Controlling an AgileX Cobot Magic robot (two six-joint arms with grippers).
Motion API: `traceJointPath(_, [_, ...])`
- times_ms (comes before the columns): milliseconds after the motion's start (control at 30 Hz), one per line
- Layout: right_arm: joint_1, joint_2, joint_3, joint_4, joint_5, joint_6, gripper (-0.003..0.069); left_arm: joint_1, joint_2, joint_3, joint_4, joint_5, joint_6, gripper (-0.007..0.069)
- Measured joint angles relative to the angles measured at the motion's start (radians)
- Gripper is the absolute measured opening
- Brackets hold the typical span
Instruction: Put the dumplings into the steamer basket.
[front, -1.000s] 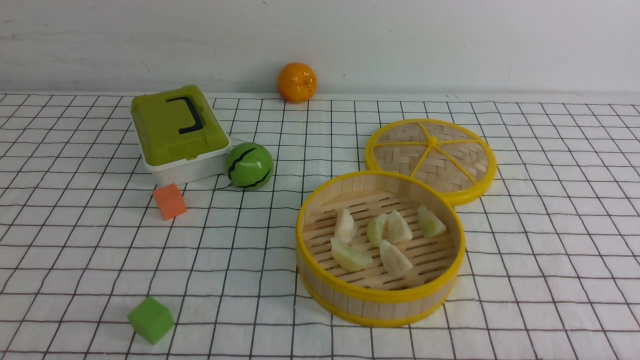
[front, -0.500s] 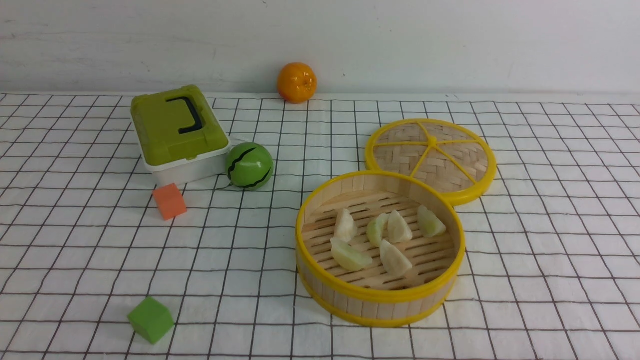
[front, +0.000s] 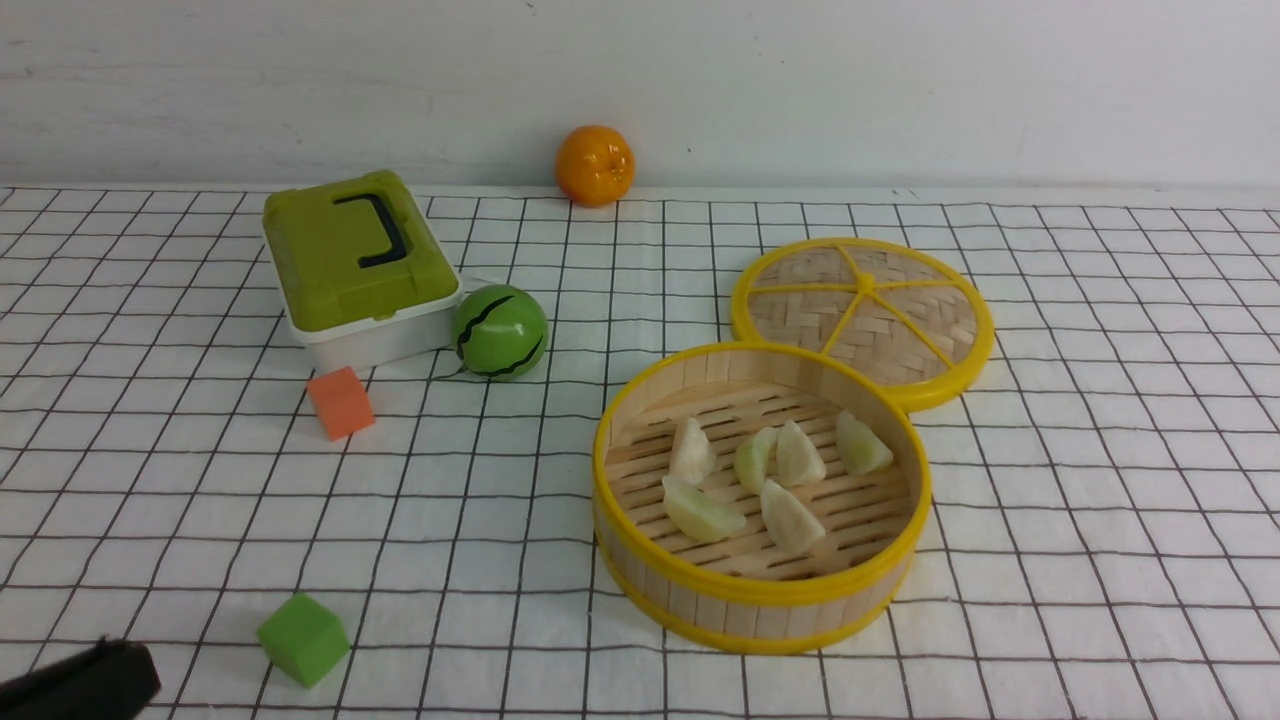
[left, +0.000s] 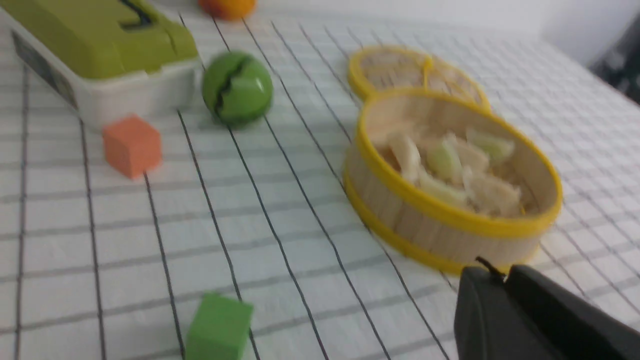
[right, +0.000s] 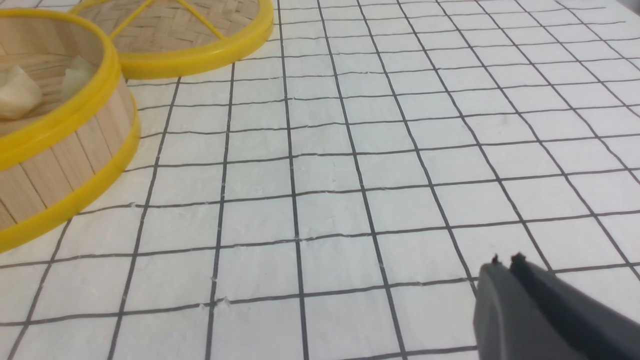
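Note:
The steamer basket (front: 760, 592), round with bamboo slats and yellow rims, stands right of centre in the front view. Several pale dumplings (front: 790, 515) lie on its slatted floor. The dark tip of my left gripper (front: 85, 682) shows at the bottom left corner, far from the basket. In the left wrist view the left gripper (left: 502, 275) is shut and empty, well away from the basket, with the dumplings (left: 442, 160) inside. My right gripper (right: 505, 265) is shut on nothing above bare cloth, off to the side of the basket (right: 60, 150).
The flat woven lid (front: 862, 315) lies just behind the basket. A green-lidded box (front: 355, 265), a green striped ball (front: 499, 331) and an orange cube (front: 340, 402) sit at the left. A green cube (front: 303, 638) lies near my left gripper. An orange (front: 594, 164) rests by the wall.
My left gripper's dark tip has come into the front view at the bottom left corner. The basket, dumplings and other things have not moved.

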Motion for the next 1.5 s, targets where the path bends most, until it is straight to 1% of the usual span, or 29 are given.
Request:
traceJointPath(67, [0.000, 0.000, 0.000, 0.000, 0.000, 0.000, 0.0014, 0.053, -0.040, 0.062, 0.004, -0.113, -0.007, -0.0008])
traceJointPath(100, [0.000, 0.000, 0.000, 0.000, 0.000, 0.000, 0.0014, 0.064, -0.044, 0.068, 0.004, -0.122, -0.009, -0.0011])
traceJointPath(133, [0.000, 0.000, 0.000, 0.000, 0.000, 0.000, 0.0019, 0.114, -0.087, 0.115, 0.005, -0.190, -0.014, -0.0012])
traceJointPath(167, [0.000, 0.000, 0.000, 0.000, 0.000, 0.000, 0.0020, 0.126, -0.097, 0.124, 0.006, -0.194, -0.015, -0.0012])
traceJointPath(200, [0.000, 0.000, 0.000, 0.000, 0.000, 0.000, 0.0020, 0.160, -0.126, 0.145, 0.006, -0.208, -0.016, -0.0012])
traceJointPath(333, [0.000, 0.000, 0.000, 0.000, 0.000, 0.000, 0.0020, 0.265, -0.197, 0.182, 0.006, -0.192, -0.019, -0.0012])
traceJointPath(400, [0.000, 0.000, 0.000, 0.000, 0.000, 0.000, 0.0020, 0.316, -0.205, 0.188, 0.006, -0.157, -0.019, -0.0012])
traceJointPath(500, [0.000, 0.000, 0.000, 0.000, 0.000, 0.000, 0.0020, 0.360, -0.205, 0.200, 0.006, -0.095, -0.019, -0.0012])
traceJointPath(600, [0.000, 0.000, 0.000, 0.000, 0.000, 0.000, 0.0022, 0.373, -0.205, 0.215, 0.006, -0.041, -0.019, -0.0012])
traceJointPath(800, [0.000, 0.000, 0.000, 0.000, 0.000, 0.000, 0.0030, 0.373, -0.205, 0.239, 0.006, 0.005, -0.019, -0.0012])
traceJointPath(1000, [0.000, 0.000, 0.000, 0.000, 0.000, 0.000, 0.0040, 0.375, -0.205, 0.240, 0.006, 0.118, -0.019, -0.0012])
traceJointPath(1500, [0.000, 0.000, 0.000, 0.000, 0.000, 0.000, 0.0059, 0.378, -0.205, 0.240, 0.004, 0.141, -0.019, -0.0012])
